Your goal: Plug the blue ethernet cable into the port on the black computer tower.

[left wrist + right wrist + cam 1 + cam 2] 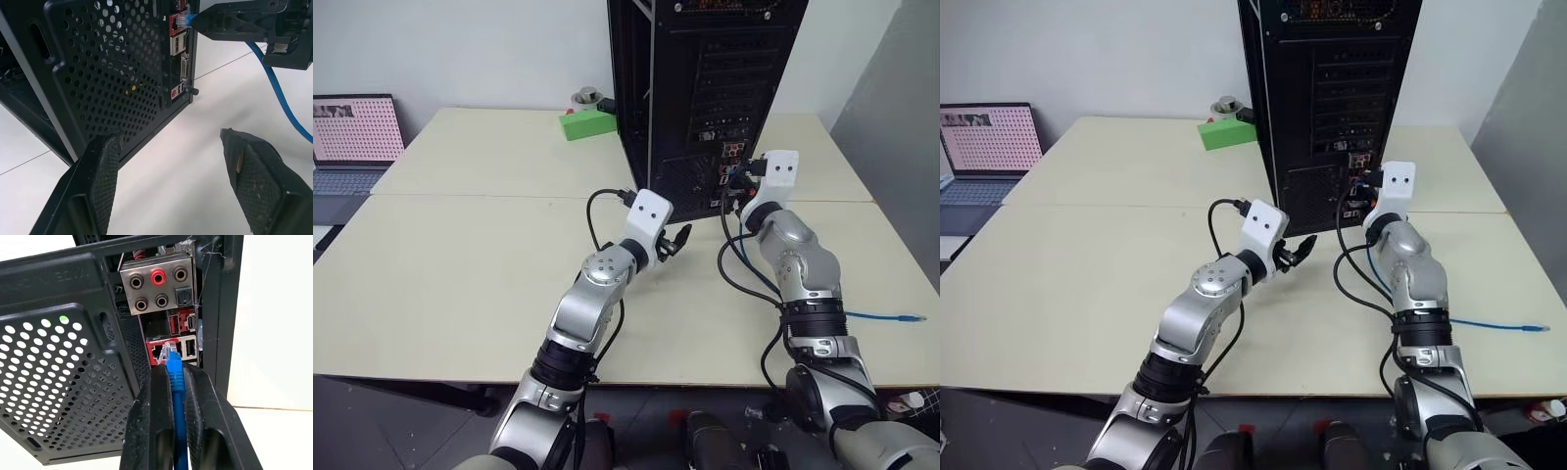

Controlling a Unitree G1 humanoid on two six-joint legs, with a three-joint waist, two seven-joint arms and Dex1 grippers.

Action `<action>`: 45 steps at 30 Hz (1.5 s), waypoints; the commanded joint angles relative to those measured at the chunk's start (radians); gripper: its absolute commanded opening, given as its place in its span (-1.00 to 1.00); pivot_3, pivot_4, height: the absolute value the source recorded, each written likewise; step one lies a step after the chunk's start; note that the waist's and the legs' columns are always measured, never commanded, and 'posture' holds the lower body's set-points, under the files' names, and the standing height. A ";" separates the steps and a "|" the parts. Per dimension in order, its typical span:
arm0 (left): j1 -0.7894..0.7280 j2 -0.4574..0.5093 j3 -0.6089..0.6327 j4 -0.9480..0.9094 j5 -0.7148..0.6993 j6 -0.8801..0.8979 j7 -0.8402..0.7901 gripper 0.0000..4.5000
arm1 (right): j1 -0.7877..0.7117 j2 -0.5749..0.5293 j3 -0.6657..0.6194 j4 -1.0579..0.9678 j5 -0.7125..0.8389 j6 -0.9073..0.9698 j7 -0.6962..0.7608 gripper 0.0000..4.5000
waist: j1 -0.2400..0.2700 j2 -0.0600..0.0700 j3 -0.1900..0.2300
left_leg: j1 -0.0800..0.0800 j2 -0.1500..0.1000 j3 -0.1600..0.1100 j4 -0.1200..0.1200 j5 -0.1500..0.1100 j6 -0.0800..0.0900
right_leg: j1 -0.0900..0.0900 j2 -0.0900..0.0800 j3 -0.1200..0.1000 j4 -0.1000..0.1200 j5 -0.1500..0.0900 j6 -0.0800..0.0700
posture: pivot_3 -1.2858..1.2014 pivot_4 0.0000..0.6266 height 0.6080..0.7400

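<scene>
Left gripper (679, 238) hovers released near the tower (705, 88), which stands at the surface's far edge. Right gripper (172, 377) is clenched on the cable (176, 387) just behind its clear plug, tip at the port (164, 351). The cable looks light and limp, so this close hold suits; the clip seems fragile

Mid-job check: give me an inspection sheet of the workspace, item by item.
Surface: pale tabletop.
Job's things: black computer tower upright; blue ethernet cable, clear plug at the port, seating unclear.
Clutter: green block, small round object behind it.
Grippers: right tool shut on the cable; left tool open, empty.
Cables: free cable end on table; black robot wires.
Surroundings: laptop, wall.
</scene>
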 commanded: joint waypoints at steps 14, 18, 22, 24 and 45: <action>0.003 0.005 -0.003 -0.035 0.014 -0.010 -0.004 0.49 | -0.028 0.002 0.019 -0.060 -0.028 -0.012 0.017 -0.99 | -0.006 0.000 0.000 | 0.000 0.000 0.000 0.000 0.000 0.000 | 0.000 0.000 0.000 0.000 0.000 0.000 | 0.03 -0.52 1.00; 0.004 0.006 -0.005 -0.035 0.017 -0.010 -0.007 0.49 | -0.032 0.008 0.021 -0.070 -0.026 -0.006 0.015 -0.99 | -0.007 0.000 0.000 | 0.000 0.000 0.000 0.000 0.000 0.000 | 0.000 0.000 0.000 0.000 0.000 0.000 | 0.03 -0.52 1.00; 0.005 0.007 -0.006 -0.033 0.020 -0.012 -0.010 0.49 | -0.034 0.012 0.018 -0.066 -0.026 0.001 0.009 -0.99 | -0.008 0.000 0.000 | 0.000 0.000 0.000 0.000 0.000 0.000 | 0.000 0.000 0.000 0.000 0.000 0.000 | 0.03 -0.52 1.00; 0.005 0.007 -0.006 -0.033 0.021 -0.012 -0.011 0.49 | -0.035 0.012 0.018 -0.063 -0.027 0.003 0.008 -0.99 | -0.008 0.000 0.000 | 0.000 0.000 0.000 0.000 0.000 0.000 | 0.000 0.000 0.000 0.000 0.000 0.000 | 0.03 -0.52 1.00; 0.009 0.005 -0.006 -0.027 0.030 -0.019 -0.012 0.49 | -0.064 0.024 0.025 -0.013 -0.066 -0.033 -0.012 -0.99 | -0.011 0.000 0.000 | 0.000 0.000 0.000 0.000 0.000 0.000 | 0.000 0.000 0.000 0.000 0.000 0.000 | 0.03 -0.52 1.00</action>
